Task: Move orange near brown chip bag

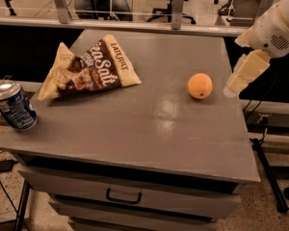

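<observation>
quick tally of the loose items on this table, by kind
fruit: 1, the orange
chip bags: 1, the brown chip bag
drink cans: 1, the soda can at the left edge
total: 3
The gripper hangs just inside the right edge of the table, right of the orange, touching none of them.
</observation>
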